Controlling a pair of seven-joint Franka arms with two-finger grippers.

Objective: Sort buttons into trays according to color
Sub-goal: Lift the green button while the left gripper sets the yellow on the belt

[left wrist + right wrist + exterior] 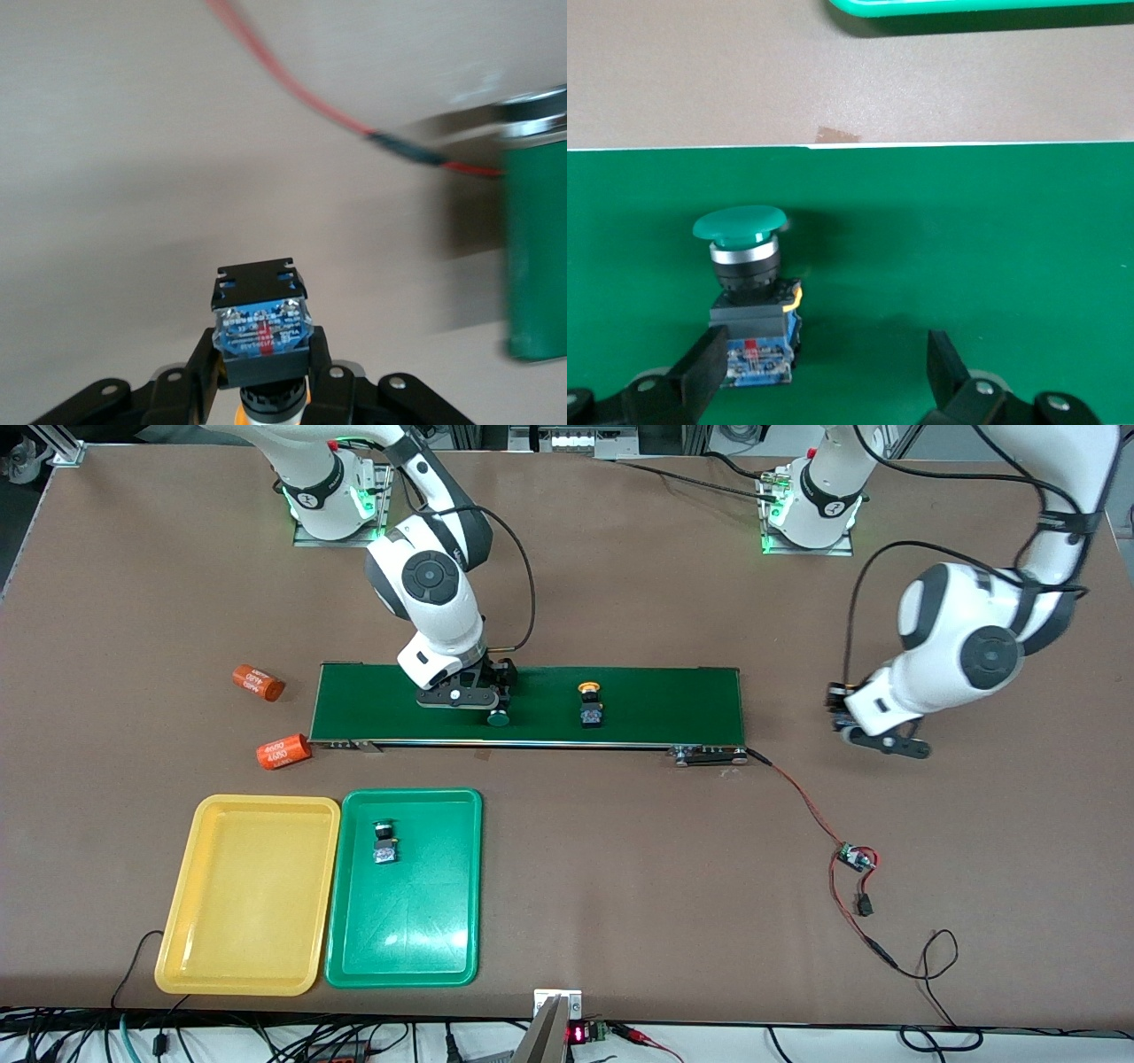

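- Nearest the front camera lie the two shallow plastic trays, the yellow tray (248, 895) and the green tray (407, 890), touching side by side, both nearer than the long dark-green conveyor belt (532, 704). The yellow one looks bare; the green one holds one green-capped button (384, 842) near its belt-side end.
- On the belt, a push-button switch with a yellow-orange cap (589, 704) lies about midway along. A green-capped switch (749, 283) lies on its side toward the right arm's end of the belt.
- The right gripper (824, 372) sits low over that green-capped switch with its fingers spread wide. The block body is close against one finger (700, 367) and well apart from the other, so I judge a close from here could push the switch sideways or grab it crooked.
- The left gripper (266, 381) hangs over bare table past the belt's left-arm end, pinching a switch with a black-and-blue block body (261, 323). A sliver of orange below suggests a yellow-orange cap, though the cap itself is mostly hidden.
- That switch has to go the whole length of the belt to reach the yellow tray. I judge the arms could crowd each other over the belt, or the switch could slip from a narrow pinch.
- In the front view both arms' wrists cover only part of their fingers, and the held switch cannot be made out there.
- Two orange cylinders (270, 717) lie off the belt's right-arm end; a small circuit board on red-black wires (855, 859) lies nearer the camera than the belt's left-arm end.
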